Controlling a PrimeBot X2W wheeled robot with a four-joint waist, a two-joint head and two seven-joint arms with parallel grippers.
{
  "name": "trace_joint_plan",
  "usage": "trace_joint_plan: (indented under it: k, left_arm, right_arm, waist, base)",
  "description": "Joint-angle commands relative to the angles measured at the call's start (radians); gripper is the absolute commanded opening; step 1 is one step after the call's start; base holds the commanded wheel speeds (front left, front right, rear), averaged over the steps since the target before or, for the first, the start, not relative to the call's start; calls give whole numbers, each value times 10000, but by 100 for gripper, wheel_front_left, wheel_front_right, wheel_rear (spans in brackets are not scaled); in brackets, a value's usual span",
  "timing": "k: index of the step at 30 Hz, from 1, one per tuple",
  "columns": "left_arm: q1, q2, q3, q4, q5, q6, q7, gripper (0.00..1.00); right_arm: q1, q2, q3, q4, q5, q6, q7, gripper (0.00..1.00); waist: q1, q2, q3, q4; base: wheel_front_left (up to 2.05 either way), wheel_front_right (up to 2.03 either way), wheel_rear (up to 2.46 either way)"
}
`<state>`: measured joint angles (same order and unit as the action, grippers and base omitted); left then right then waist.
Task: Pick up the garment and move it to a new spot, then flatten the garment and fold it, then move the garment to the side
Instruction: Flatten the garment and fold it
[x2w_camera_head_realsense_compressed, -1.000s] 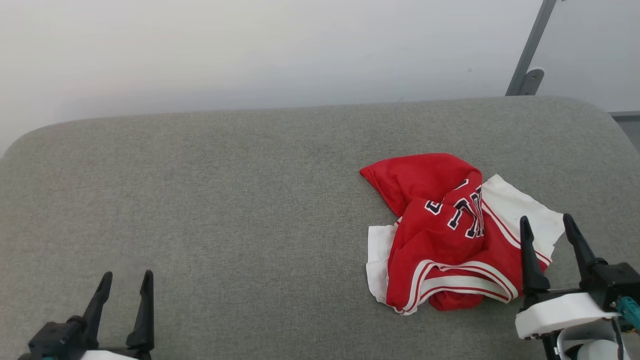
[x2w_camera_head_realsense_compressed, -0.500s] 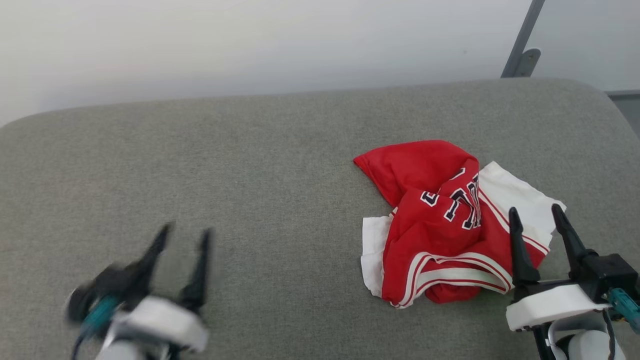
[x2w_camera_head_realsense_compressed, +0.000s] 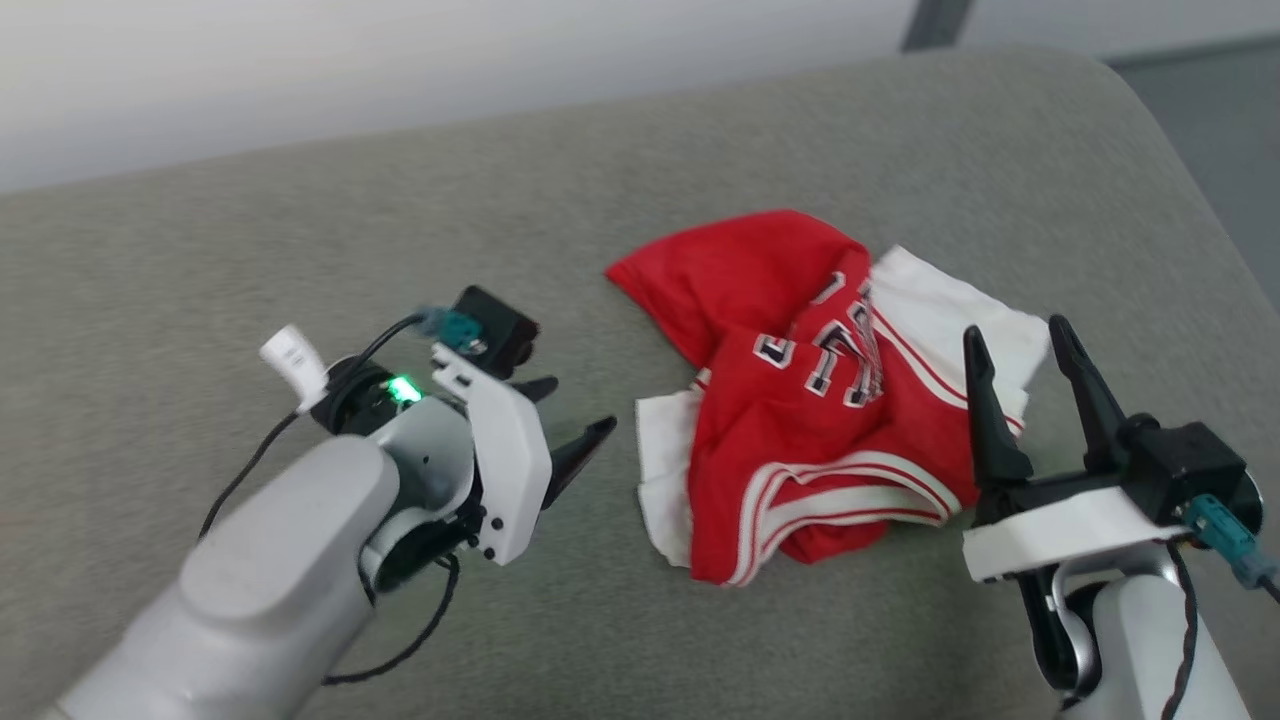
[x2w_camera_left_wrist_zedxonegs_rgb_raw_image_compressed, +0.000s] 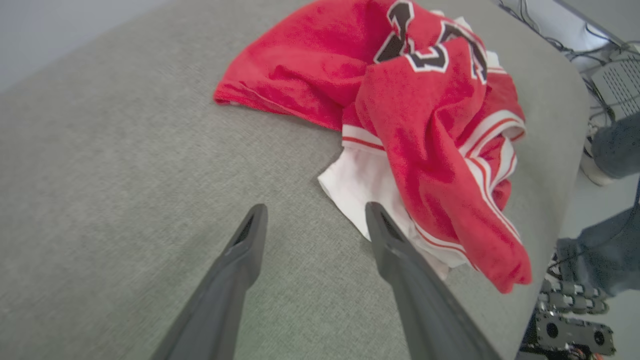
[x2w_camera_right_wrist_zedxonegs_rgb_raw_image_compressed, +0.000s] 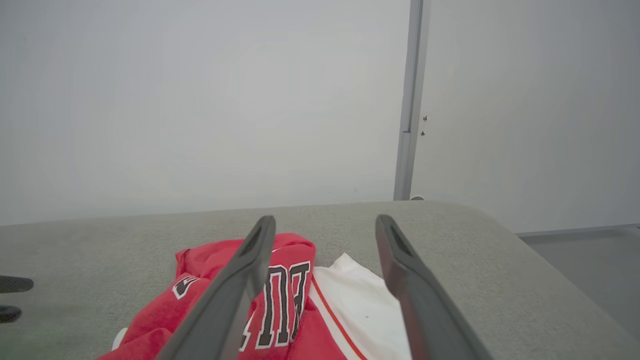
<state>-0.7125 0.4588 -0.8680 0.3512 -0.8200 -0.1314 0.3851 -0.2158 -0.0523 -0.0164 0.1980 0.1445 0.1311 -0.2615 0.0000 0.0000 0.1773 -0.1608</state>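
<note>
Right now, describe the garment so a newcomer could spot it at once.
On the wide grey cushioned surface, look between the left gripper and the right gripper. The garment lies crumpled there: a red jersey with white sleeves, striped trim and black lettering, vivid against plain grey.

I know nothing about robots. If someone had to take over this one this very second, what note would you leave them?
The red jersey lies crumpled in a heap on the grey upholstered surface, toward the robot's right.
The left pincer is open and empty, tips close to the white sleeve.
The right pincer is open and empty, at the heap's other side.
Done: nothing yet; the jersey is not gripped.
Left: pick it up, move it to a new spot, flatten it, fold it, set it aside.
</note>
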Motion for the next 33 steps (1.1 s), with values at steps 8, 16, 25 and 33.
trace_joint_plan:
  k: [8,16,25,33]
  left_arm:
    - [-1595,681,-1742,399,-1798,21,749,100]
    - [-2205,861,-2975,1224,-2792,21,539,84]
    - [-2833,1119,-3524,1637,-3663,24,-270,0]
    - [-3132,2441,-3412,2633,-4116,23,-1138,0]
  right_arm:
    - [-344,16,193,45,702,-7,-52,100]
    - [-533,15,542,-112,1002,-7,-52,100]
    - [-267,17,141,-145,705,-7,-52,100]
    - [-109,10,67,-76,373,-7,-52,100]
  waist:
    - [0,0,1114,-1364]
    - [0,0,1488,-1979]
    - [0,0,1207,-1403]
    - [0,0,814,-395]
  base:
    - [0,0,0]
    - [0,0,0]
    - [0,0,0]
    - [0,0,0]
